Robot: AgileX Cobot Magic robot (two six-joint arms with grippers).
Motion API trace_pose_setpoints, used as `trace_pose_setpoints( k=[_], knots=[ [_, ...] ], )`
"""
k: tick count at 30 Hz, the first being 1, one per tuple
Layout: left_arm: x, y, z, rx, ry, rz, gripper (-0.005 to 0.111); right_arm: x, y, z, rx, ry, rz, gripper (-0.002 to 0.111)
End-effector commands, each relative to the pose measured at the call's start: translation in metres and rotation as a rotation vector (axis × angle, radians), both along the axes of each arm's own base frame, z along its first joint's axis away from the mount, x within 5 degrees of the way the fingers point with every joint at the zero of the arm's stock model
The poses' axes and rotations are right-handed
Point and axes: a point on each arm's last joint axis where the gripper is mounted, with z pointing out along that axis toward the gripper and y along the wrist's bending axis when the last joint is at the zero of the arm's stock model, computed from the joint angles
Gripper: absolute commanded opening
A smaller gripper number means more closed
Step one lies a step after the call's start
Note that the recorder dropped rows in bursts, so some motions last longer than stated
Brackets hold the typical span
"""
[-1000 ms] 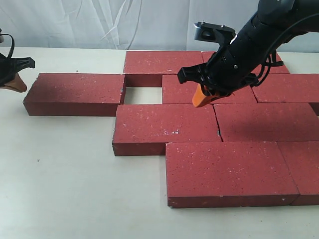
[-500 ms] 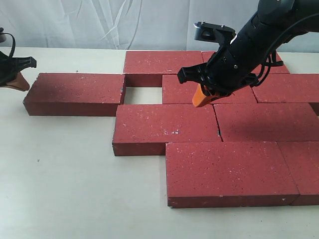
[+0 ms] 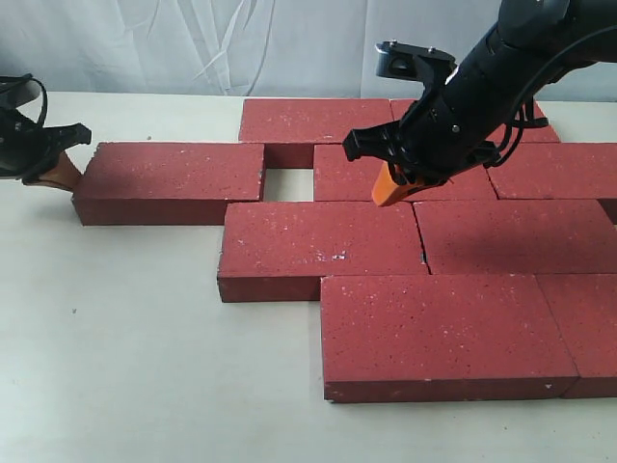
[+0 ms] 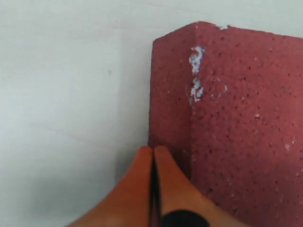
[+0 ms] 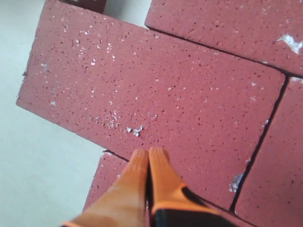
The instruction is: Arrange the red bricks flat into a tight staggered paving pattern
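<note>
Surface: pale off-white table (image 3: 145, 338), matte.

Lying directly on it: nine red bricks (image 3: 318, 249), all flat, broad face up, long sides running left to right, in four staggered rows.
- Far row: two, the right one mostly hidden.
- Second row: three. The left brick (image 3: 169, 174) sits apart from its row neighbour, with a square gap (image 3: 289, 184) of bare table between them.
- Third row: two, with a tight joint.
- Near row: two, the right one cut by the frame edge.

The left brick's right end lies just beside the far and third rows; contact cannot be told. White chip marks show near its left end.
</note>
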Motion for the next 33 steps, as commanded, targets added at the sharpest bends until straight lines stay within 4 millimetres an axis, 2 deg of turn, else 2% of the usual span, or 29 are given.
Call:
trace_pose_setpoints(
  k=[1, 5, 14, 33],
  knots=[
    [0.001, -0.020, 0.000, -0.011, 0.004, -0.053, 0.000, 0.000, 0.000, 0.004, 0.002, -0.018, 0.005, -0.001],
    [0.001, -0.040, 0.000, -0.006, 0.004, -0.101, 0.000, 0.000, 0.000, 0.004, 0.004, -0.018, 0.004, -0.001],
    [0.002, -0.058, 0.000, -0.010, 0.003, -0.140, 0.000, 0.000, 0.000, 0.004, 0.004, -0.020, 0.003, -0.001],
    [0.001, -0.067, 0.002, -0.042, -0.019, -0.194, 0.000, 0.002, 0.000, 0.005, 0.006, -0.035, -0.004, -0.001]
  ],
)
